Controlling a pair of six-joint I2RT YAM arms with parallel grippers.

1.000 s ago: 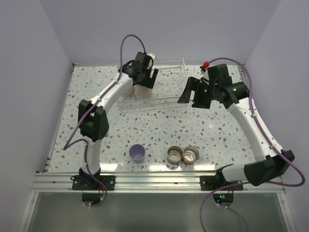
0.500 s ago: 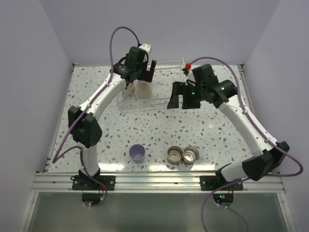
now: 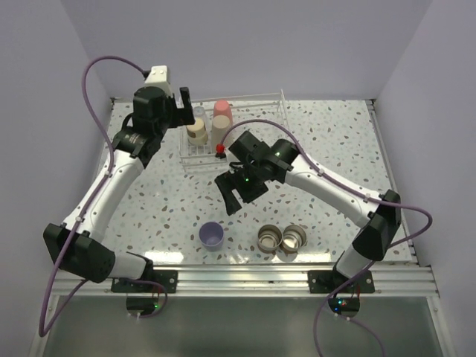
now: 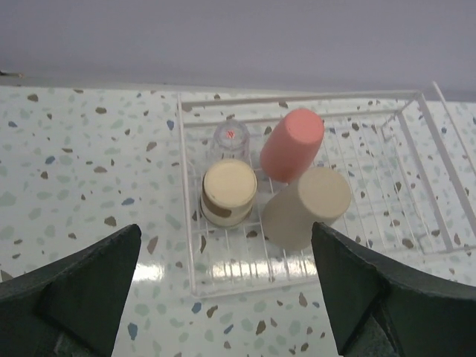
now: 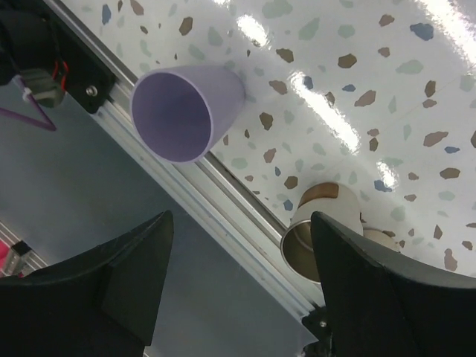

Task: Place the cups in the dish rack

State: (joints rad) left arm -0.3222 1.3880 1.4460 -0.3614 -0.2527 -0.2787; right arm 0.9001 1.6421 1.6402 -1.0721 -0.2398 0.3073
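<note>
The dish rack (image 3: 260,104) stands at the table's back. It holds the coral-red cup (image 4: 293,143), the beige cup (image 4: 309,206), a steel cup with a tan base (image 4: 229,192) and the tiny clear cup (image 4: 230,137), all bottom-up. My left gripper (image 3: 182,104) hangs open and empty above the rack's left end. The lavender cup (image 3: 212,235) stands mouth-up near the front edge, also in the right wrist view (image 5: 187,110). Two steel cups (image 3: 270,239) (image 3: 294,238) stand to its right. My right gripper (image 3: 239,195) is open and empty, above the table behind the lavender cup.
The table's metal front rail (image 3: 245,279) runs just in front of the lavender and steel cups. The right arm (image 3: 327,182) stretches across the middle of the table, over the rack's front edge. Walls close in the table at the back and both sides.
My left gripper has lifted off the beige cup, left in the rack, and drawn back to the left. My right gripper has swung from beside the rack to the front middle.
</note>
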